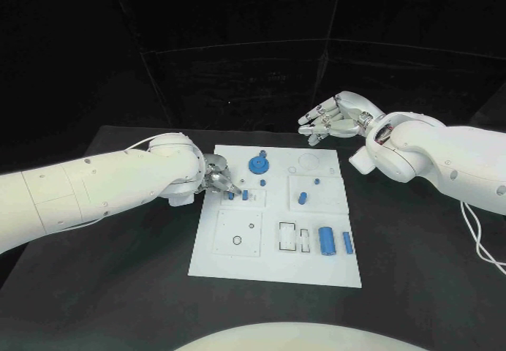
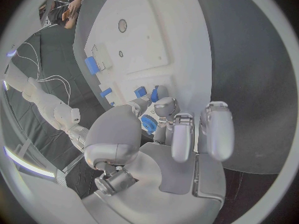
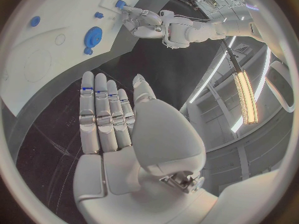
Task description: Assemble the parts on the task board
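Head view: white task board (image 1: 276, 252) lies mid-tabletop (image 1: 422, 248). The left hand (image 1: 218, 180) at its 9 o'clock edge opens its narrow fingers by a small blue part (image 1: 245, 195). The right hand (image 1: 338, 115) hovers at 1 o'clock, its fingers (image 3: 102, 112) extended, holding nothing. The left wrist view shows that part.

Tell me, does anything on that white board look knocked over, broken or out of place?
Nothing stands out. The task board lies flat and square on the table, and the blue parts sit tidily on it. The left hand is down at a small blue part; the right hand hovers empty.
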Robot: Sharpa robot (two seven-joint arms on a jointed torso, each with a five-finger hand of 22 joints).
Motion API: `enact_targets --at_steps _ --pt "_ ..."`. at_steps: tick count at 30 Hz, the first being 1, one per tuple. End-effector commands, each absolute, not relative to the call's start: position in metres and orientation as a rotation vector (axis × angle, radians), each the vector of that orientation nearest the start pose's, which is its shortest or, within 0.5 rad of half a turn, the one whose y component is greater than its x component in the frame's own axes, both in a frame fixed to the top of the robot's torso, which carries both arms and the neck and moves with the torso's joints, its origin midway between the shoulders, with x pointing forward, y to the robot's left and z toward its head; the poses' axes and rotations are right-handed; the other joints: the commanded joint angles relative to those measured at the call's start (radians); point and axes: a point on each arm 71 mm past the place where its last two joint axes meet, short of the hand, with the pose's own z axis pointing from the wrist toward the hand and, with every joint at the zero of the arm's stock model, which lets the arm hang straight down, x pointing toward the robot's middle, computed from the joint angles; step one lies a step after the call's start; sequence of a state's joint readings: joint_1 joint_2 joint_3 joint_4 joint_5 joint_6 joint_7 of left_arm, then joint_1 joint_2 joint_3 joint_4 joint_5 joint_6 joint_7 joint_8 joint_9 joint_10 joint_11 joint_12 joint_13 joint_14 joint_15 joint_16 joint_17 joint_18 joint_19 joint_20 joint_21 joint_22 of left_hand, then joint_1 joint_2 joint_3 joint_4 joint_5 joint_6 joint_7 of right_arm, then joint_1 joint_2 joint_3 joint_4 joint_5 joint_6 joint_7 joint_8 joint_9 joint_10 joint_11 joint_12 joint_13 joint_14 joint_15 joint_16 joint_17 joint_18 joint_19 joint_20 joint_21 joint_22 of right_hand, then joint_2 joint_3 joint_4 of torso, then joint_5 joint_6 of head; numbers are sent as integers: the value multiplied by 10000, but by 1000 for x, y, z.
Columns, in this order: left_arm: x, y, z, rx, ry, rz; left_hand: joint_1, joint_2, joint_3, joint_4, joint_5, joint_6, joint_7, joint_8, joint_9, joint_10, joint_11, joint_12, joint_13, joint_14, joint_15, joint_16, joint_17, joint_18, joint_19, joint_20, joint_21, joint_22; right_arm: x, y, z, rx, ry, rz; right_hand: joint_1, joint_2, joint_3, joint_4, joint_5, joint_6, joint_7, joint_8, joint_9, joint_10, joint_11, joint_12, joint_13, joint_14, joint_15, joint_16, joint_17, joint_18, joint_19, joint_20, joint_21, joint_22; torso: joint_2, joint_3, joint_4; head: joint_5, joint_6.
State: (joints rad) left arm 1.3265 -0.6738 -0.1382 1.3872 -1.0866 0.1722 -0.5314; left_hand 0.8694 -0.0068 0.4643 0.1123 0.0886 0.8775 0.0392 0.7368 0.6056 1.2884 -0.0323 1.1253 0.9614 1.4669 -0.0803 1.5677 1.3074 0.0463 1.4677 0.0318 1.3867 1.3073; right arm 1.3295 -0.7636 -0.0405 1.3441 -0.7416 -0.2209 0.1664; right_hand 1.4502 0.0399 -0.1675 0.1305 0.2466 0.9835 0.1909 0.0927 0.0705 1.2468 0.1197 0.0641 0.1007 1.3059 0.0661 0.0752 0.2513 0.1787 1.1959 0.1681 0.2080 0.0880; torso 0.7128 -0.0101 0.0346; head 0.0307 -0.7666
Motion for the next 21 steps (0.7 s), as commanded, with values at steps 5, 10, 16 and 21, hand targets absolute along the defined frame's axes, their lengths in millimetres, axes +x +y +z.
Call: enact_targets --at_steps 5,10,16,21 --pt "505 176 -210 -423 23438 -3216 -60 -170 -261 -38 -7 91 -33 62 -14 90 2 78 41 1039 -85 31 2634 50 151 -96 54 674 536 -207 -128 3329 16368 11343 -34 48 -52 -13 10 -80 20 67 4 -46 7 41 -13 -62 -4 -68 -12 47 49 20 -58 -15 -2 -3 22 -1 3" --pt "503 177 -211 -325 23549 -3202 -31 -201 -313 -63 -6 100 -41 75 -17 102 -4 93 56 1039 -89 31 2634 48 156 -100 61 684 536 -207 -128 3324 16369 11348 -53 50 -63 -3 10 -83 23 69 4 -46 10 43 -15 -64 -1 -68 -13 47 50 23 -64 -19 -2 -6 17 20 0" --pt "501 180 -211 -340 23593 -3157 -18 -250 -415 -76 -13 125 -51 100 -19 119 -13 110 67 1039 -96 31 2634 45 162 -107 69 696 536 -208 -128 3325 16368 11345 -53 50 -63 -3 10 -83 23 69 4 -46 10 43 -15 -64 -1 -68 -13 47 50 23 -64 -19 2 -7 17 27 -3" --pt "501 182 -210 -477 23468 -3190 -25 -271 -482 -67 -16 136 -56 112 -22 124 -17 112 63 1039 -101 31 2634 45 163 -111 70 698 536 -208 -128 3333 16362 11334 -53 50 -63 -3 10 -83 23 69 4 -46 10 43 -15 -64 -1 -68 -13 47 50 23 -64 -19 3 -2 16 37 -4"
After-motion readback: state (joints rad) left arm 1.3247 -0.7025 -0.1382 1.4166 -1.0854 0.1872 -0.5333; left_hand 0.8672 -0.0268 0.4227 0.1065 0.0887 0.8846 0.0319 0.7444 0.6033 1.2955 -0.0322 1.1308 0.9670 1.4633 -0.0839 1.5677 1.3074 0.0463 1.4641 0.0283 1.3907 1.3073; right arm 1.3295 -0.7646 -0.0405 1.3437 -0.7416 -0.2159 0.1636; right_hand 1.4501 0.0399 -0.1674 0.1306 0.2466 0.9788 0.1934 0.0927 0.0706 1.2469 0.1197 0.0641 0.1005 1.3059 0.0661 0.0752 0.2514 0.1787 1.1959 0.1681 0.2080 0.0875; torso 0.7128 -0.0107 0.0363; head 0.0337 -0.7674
